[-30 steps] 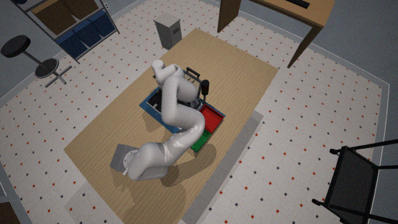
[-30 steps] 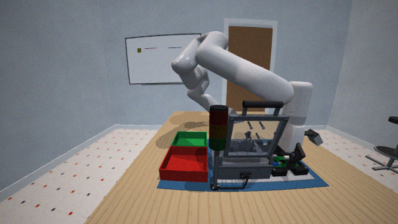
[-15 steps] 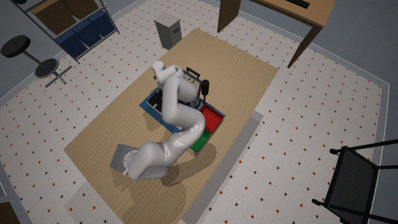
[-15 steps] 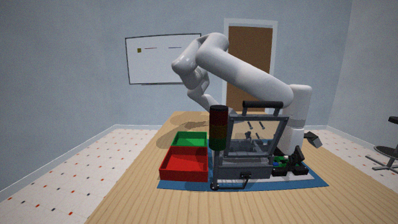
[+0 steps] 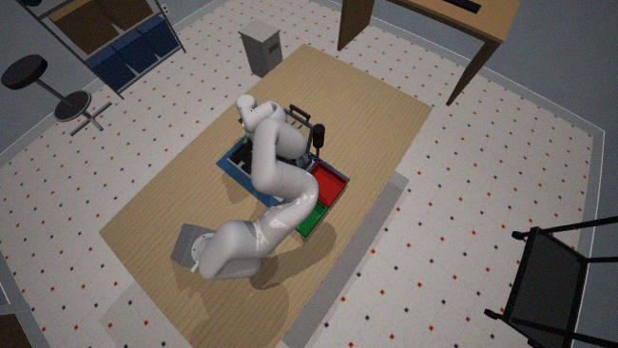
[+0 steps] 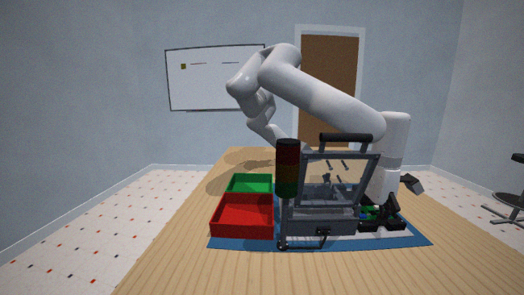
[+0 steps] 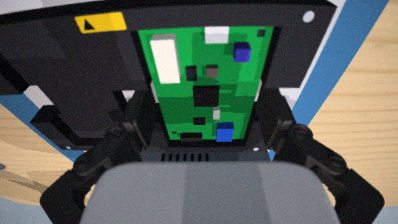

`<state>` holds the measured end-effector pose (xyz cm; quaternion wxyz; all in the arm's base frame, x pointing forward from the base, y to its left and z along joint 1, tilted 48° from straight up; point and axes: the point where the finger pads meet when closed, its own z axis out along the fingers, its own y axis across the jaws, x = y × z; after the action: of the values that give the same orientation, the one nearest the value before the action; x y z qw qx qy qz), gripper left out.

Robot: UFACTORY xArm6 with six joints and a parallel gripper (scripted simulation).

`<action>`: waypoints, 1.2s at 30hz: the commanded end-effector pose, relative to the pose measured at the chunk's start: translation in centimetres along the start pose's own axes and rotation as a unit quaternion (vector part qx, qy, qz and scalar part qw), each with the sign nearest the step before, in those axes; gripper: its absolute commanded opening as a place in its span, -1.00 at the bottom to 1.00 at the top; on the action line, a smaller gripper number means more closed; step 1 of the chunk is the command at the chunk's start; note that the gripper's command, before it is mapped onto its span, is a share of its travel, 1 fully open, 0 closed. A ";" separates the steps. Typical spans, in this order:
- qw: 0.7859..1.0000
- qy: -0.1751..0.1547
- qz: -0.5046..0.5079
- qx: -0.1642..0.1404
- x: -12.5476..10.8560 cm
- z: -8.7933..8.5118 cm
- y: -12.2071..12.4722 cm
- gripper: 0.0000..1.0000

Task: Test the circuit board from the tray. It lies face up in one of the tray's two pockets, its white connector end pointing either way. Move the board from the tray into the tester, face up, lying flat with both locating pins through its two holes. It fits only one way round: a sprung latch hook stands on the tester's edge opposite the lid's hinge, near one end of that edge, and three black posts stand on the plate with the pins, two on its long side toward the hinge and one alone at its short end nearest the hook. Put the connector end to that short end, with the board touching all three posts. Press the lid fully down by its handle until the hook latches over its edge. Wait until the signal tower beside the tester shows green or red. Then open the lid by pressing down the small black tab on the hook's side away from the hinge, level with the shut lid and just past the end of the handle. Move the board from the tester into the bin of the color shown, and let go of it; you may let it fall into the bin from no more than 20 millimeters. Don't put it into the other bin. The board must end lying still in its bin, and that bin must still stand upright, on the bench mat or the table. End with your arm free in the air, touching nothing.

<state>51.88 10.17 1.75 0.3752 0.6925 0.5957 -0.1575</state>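
Observation:
The green circuit board (image 7: 207,85) lies face up in a pocket of the black tray (image 7: 90,75); its white connector (image 7: 165,59) is at the far end in the wrist view. My gripper (image 7: 205,93) is open, its two black fingers standing on either side of the board's near half, low at the tray. In the exterior view the gripper (image 6: 388,207) is down at the tray (image 6: 379,219), right of the tester (image 6: 326,201). The tester's lid (image 6: 338,169) stands open, handle (image 6: 346,137) up. The signal tower (image 6: 288,168) is dark.
The red bin (image 6: 243,215) and the green bin (image 6: 250,182) behind it stand left of the tester on the blue mat (image 6: 322,242). My arm arches over the tester. A yellow label (image 7: 100,22) marks the tray.

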 end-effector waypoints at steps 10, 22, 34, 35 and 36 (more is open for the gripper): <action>1.000 0.001 0.001 -0.001 0.1 -0.2 0.1 0.78; 1.000 0.001 0.001 -0.001 0.1 -0.2 0.1 0.70; 1.000 0.001 0.001 -0.001 0.1 -0.2 0.1 0.63; 1.000 0.001 0.001 -0.001 0.1 -0.2 0.1 0.63; 1.000 0.001 0.001 -0.001 0.1 -0.2 0.1 0.63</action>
<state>51.88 10.18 1.76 0.3753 0.6925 0.5957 -0.1574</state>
